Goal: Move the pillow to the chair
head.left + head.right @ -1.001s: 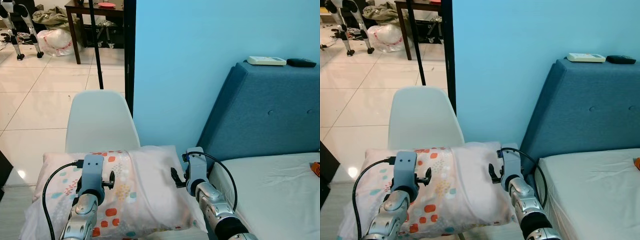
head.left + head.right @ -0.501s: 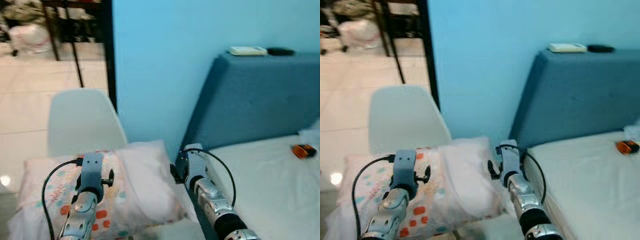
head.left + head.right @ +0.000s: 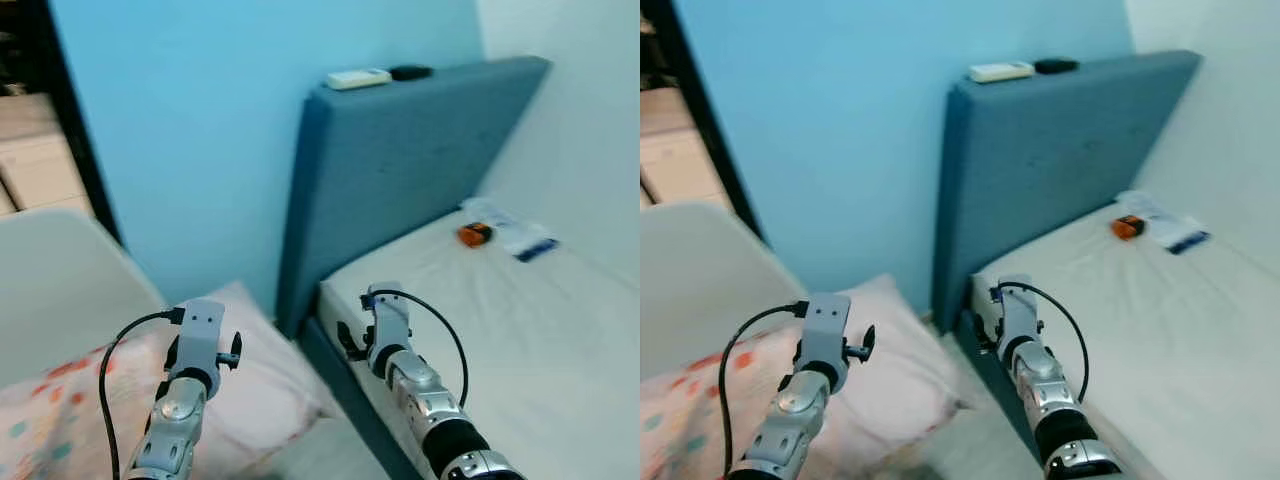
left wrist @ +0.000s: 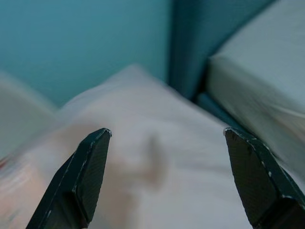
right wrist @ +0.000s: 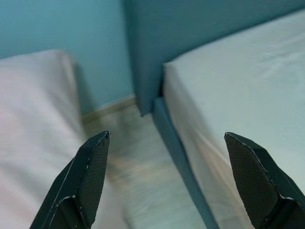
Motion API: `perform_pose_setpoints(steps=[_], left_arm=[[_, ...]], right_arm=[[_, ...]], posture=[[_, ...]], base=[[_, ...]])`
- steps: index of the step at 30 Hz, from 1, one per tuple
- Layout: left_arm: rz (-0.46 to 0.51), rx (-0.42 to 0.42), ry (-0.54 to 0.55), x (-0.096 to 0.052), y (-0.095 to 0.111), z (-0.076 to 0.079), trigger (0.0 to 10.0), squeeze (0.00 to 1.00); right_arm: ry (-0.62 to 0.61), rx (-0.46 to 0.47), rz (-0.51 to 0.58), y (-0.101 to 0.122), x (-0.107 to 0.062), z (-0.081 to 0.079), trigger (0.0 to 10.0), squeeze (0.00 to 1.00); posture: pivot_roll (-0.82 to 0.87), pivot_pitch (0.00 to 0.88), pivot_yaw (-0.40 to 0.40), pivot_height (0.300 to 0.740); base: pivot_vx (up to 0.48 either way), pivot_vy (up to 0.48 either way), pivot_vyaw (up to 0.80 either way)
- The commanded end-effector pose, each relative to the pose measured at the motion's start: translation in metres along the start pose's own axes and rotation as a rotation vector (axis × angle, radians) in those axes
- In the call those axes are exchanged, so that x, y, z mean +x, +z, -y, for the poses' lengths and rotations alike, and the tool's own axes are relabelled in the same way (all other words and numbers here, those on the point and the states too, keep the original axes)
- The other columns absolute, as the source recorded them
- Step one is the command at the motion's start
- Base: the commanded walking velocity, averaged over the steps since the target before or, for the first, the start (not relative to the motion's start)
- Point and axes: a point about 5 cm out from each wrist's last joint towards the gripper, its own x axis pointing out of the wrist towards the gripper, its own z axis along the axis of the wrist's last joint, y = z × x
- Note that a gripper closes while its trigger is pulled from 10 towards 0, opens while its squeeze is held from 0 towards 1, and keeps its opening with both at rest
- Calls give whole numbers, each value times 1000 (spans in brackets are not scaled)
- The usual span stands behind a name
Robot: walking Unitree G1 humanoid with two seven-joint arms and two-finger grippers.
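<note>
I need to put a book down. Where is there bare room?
The mattress is bare between the headboard and the right tool. Its far corner holds an orange thing. The pillow covers the chair.

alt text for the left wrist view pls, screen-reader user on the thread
Two black fingers of the open left hand frame a blurred white pillow lying just below. Beyond it stand a light blue wall, a dark blue headboard and the edge of a white mattress.

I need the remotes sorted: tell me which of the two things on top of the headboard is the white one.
The white remote is the one toward the robot's left, nearer the blue wall; the black one lies to its right.
</note>
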Motion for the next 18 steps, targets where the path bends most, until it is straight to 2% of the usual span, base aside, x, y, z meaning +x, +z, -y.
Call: perform_pose_setpoints(steps=[1, 18], left_arm=[[7, -14, -17, -3, -1, 3, 10000, 0], [31, -43, -34, -6, -1, 7, 10000, 0]], right_arm=[[-14, 10, -22, -4, -1, 4, 10000, 0], [-14, 6, -31, -4, 0, 3, 10000, 0]], posture=[[79, 0, -123, 708], [80, 0, -133, 708]], base=[[0, 0, -800], [0, 0, -800]])
